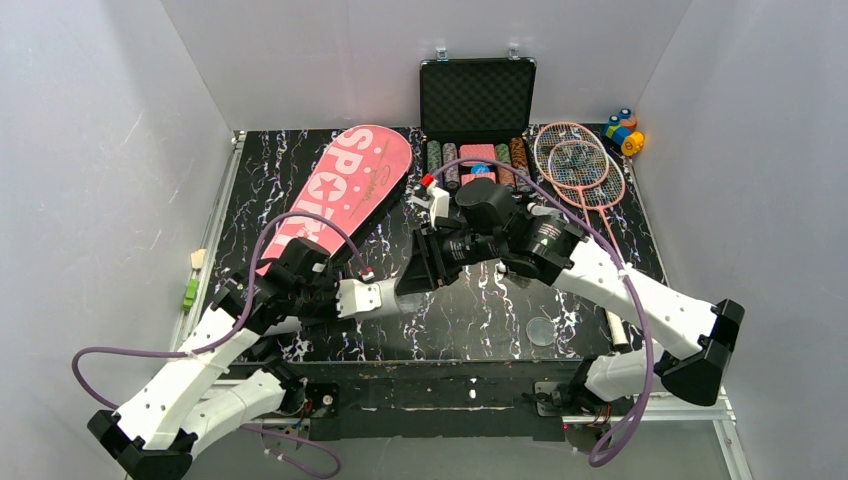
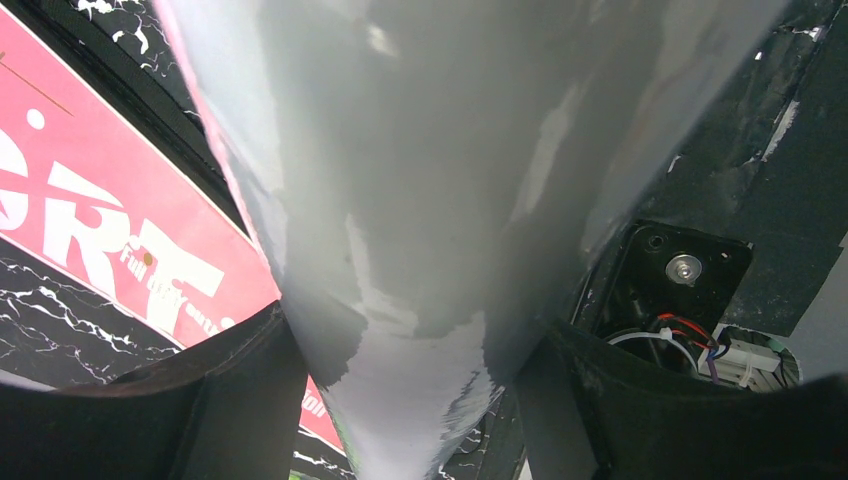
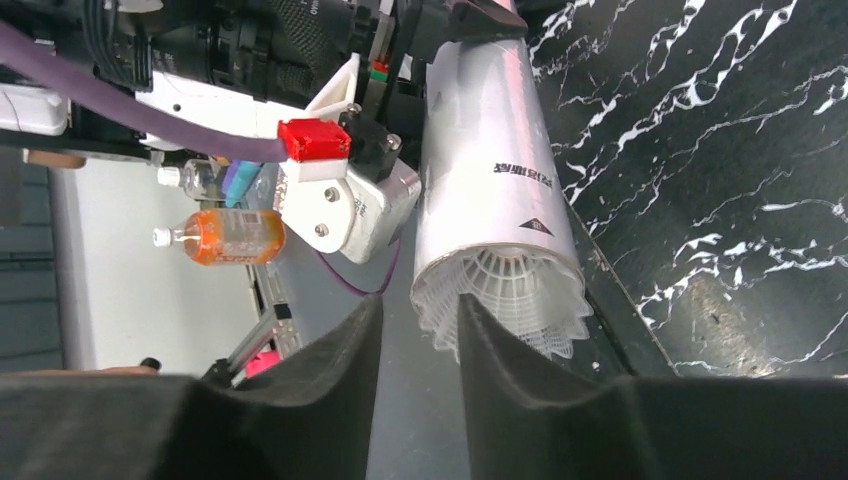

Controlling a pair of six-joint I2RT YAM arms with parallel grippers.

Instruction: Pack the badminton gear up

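The long white tube (image 3: 490, 150) is held up off the table, and my left gripper (image 2: 420, 400) is shut on its body (image 2: 420, 200). A white shuttlecock (image 3: 520, 290) sticks skirt-first out of the tube's open end. My right gripper (image 3: 418, 320) is open just in front of that end, with nothing between its fingers; one finger (image 3: 510, 370) covers part of the skirt. In the top view the two grippers (image 1: 392, 290) (image 1: 415, 272) meet at mid-table and hide part of the tube. The pink "SPORT" bag (image 1: 340, 185) lies at the back left. Two pink rackets (image 1: 580, 165) lie at the back right.
An open black case of poker chips (image 1: 477, 100) stands at the back centre. Colourful toy blocks (image 1: 625, 130) sit in the far right corner. A small round clear disc (image 1: 541, 330) lies near the front edge. The racket handles (image 1: 613, 330) reach the front right.
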